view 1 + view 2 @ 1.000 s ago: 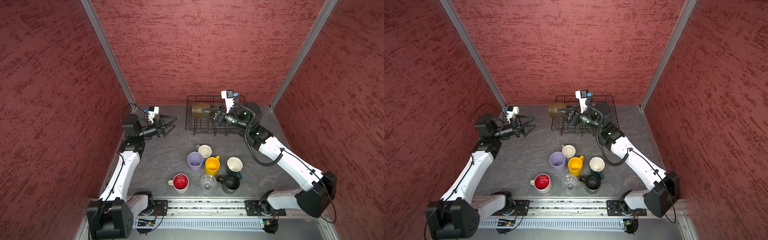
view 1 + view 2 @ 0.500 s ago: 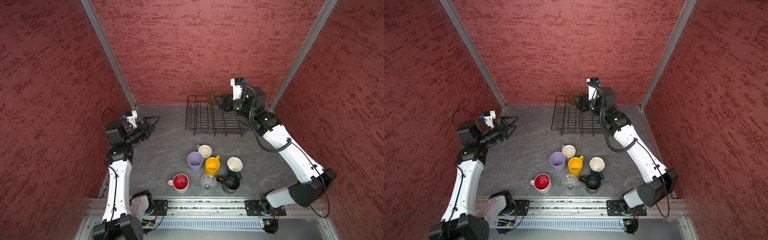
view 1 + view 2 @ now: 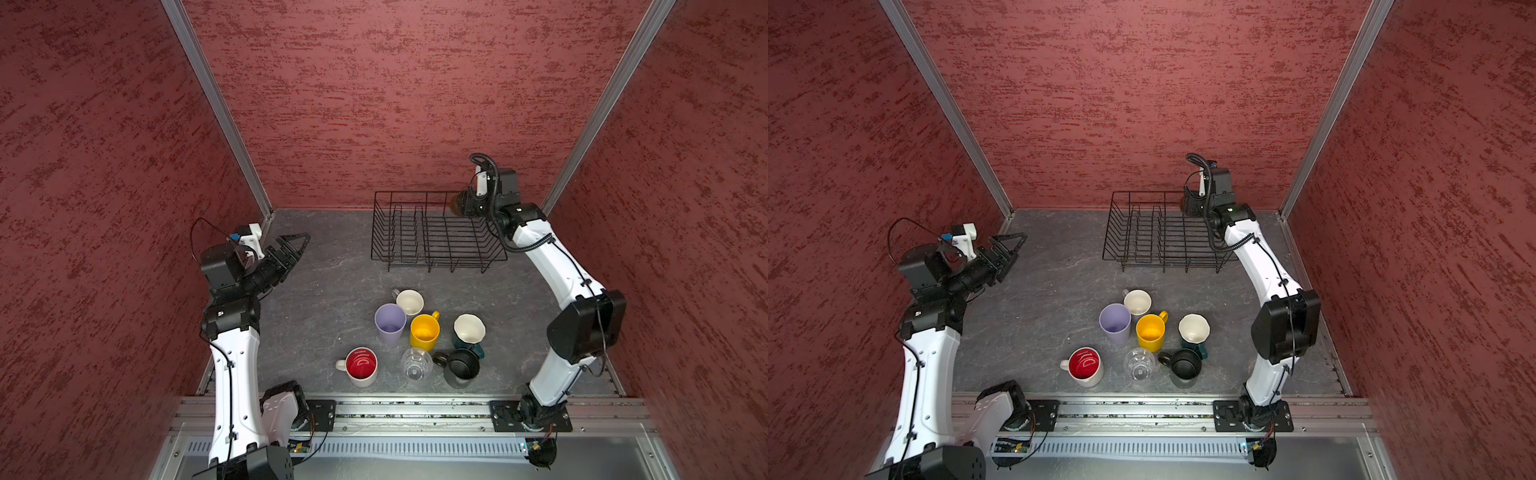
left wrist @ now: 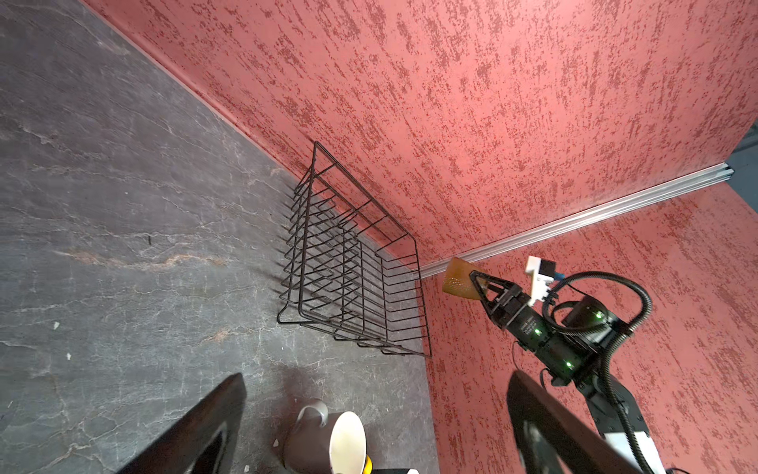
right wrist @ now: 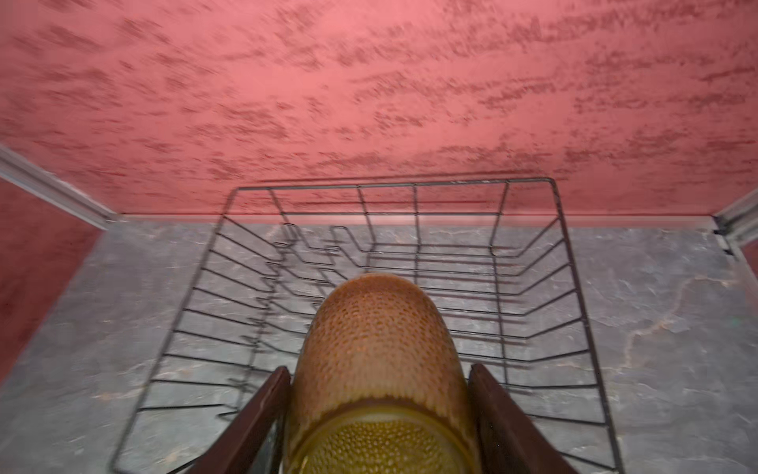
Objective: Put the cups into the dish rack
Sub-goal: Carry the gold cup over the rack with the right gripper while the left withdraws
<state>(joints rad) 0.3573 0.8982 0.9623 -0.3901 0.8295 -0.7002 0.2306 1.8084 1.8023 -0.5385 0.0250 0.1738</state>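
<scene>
Over the rack's [image 3: 440, 226] far right corner, your right gripper [image 4: 476, 283] is clamped on the amber glass [image 5: 377, 328], which it holds raised above the wires. Your left gripper [image 3: 303, 245] hangs above the table [image 3: 332, 282] on the left with its jaws wide apart and nothing between them, well apart from the rack. Seven more cups [image 3: 424, 332] stand clustered on the table, nearer you than the rack.

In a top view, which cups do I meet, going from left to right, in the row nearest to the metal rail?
The white mug with red inside, then the clear glass, then the black mug.
</scene>
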